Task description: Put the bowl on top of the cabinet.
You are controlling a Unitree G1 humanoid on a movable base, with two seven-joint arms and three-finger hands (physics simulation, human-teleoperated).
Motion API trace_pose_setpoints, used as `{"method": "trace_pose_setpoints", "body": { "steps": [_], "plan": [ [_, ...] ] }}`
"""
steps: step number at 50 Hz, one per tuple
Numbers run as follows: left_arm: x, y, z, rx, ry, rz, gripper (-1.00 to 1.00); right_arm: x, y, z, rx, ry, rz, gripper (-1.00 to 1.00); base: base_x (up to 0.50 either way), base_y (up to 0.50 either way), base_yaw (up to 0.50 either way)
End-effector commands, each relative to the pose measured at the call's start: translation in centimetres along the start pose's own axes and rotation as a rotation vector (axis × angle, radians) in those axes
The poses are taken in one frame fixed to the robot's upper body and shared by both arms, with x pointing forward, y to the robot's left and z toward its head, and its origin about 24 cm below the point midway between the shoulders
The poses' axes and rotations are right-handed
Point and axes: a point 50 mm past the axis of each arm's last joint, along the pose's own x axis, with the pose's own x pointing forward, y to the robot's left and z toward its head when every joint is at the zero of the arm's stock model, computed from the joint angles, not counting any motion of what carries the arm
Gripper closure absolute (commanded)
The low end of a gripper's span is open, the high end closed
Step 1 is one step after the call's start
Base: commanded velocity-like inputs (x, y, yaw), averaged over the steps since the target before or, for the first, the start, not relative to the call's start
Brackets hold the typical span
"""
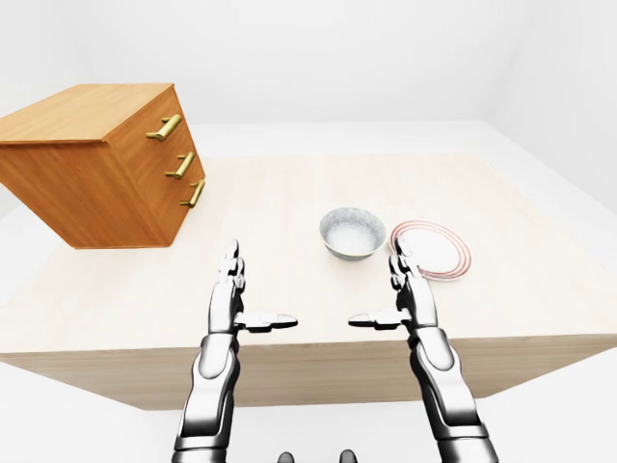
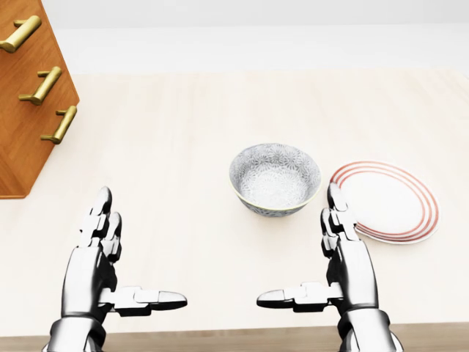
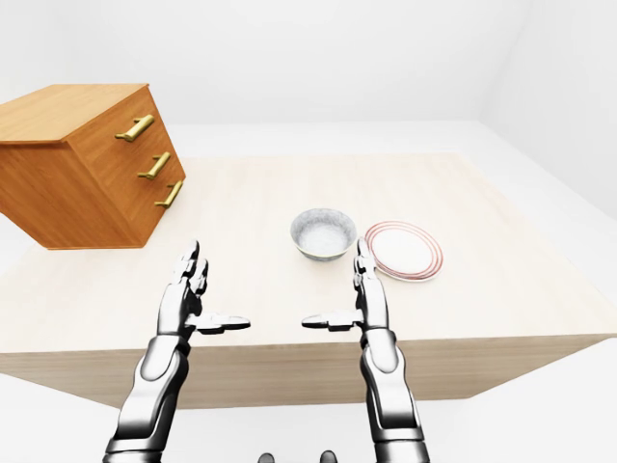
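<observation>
The patterned bowl (image 2: 275, 180) sits upright on the pale wooden table (image 2: 183, 110), roughly mid-table in the head view, just beside a red-rimmed plate (image 2: 392, 202) on its right. A wide stretch of tabletop separates it from the wooden cabinet (image 1: 96, 164), which stands well apart at the left near the table's edge, its three brass drawer handles (image 1: 179, 165) turned toward the bowl. Both hands hover over the table's bottom edge, holding nothing: the left hand (image 2: 88, 271) and right hand (image 2: 352, 268) are spread flat, fingers straight, thumbs pointing at each other, the right one nearer the bowl.
</observation>
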Motion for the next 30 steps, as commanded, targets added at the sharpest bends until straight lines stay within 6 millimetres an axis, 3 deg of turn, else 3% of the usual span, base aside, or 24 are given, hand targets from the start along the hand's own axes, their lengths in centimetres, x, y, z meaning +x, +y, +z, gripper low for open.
{"method": "trace_pose_setpoints", "body": {
  "steps": [1, 10, 11, 14, 15, 19, 20, 23, 27, 28, 30],
  "plan": [
    [0.2, 0.9, 0.0, 0.001, -0.004, 0.005, -1.00, 0.1, -0.6, -0.2, -0.016, 0.013, 0.011, -1.00, 0.00, 0.00, 0.00],
    [0.4, 1.5, 0.2, -0.002, -0.004, 0.019, -1.00, -0.1, -1.7, 0.8, 0.012, -0.006, -0.023, -1.00, 0.00, 0.00, 0.00],
    [0.5, 2.9, 2.2, -0.016, -0.042, 0.066, -1.00, -0.7, -2.5, 3.3, 0.027, -0.094, -0.051, -1.00, 0.00, 0.00, 0.00],
    [0.4, 4.3, 4.9, -0.024, -0.153, 0.112, -1.00, -1.5, -3.2, 6.6, 0.003, -0.238, -0.080, -1.00, 0.00, 0.00, 0.00],
    [-0.1, 5.6, 7.5, -0.015, -0.262, 0.156, -1.00, -2.7, -4.1, 9.5, -0.013, -0.366, -0.111, -1.00, 0.00, 0.00, 0.00],
    [-1.4, 8.3, 10.9, 0.003, -0.409, 0.244, -1.00, -5.7, -6.6, 15.0, -0.084, -0.621, -0.209, -1.00, 0.00, 0.00, 0.00],
    [-2.0, 9.4, 12.1, -0.002, -0.462, 0.275, -1.00, -7.2, -7.5, 16.9, -0.104, -0.720, -0.245, -1.00, 0.00, 0.00, 0.00],
    [-3.8, 11.4, 15.0, 0.018, -0.591, 0.328, -1.00, -10.4, -8.6, 19.8, -0.194, -0.881, -0.309, -1.00, 0.00, 0.00, 0.00],
    [-5.4, 12.1, 17.0, 0.024, -0.689, 0.349, -1.00, -11.6, -8.7, 20.8, -0.269, -0.933, -0.331, -1.00, 0.00, 0.00, 0.00],
    [-6.4, 13.0, 18.4, 0.007, -0.762, 0.386, -1.00, -13.5, -9.2, 22.1, -0.287, -1.026, -0.373, -1.00, 0.00, 0.00, 0.00],
    [-7.0, 13.7, 19.0, -0.020, -0.793, 0.418, -1.00, -14.9, -9.6, 23.0, -0.284, -1.097, -0.401, -1.00, 0.00, 0.00, 0.00]
  ]
}}
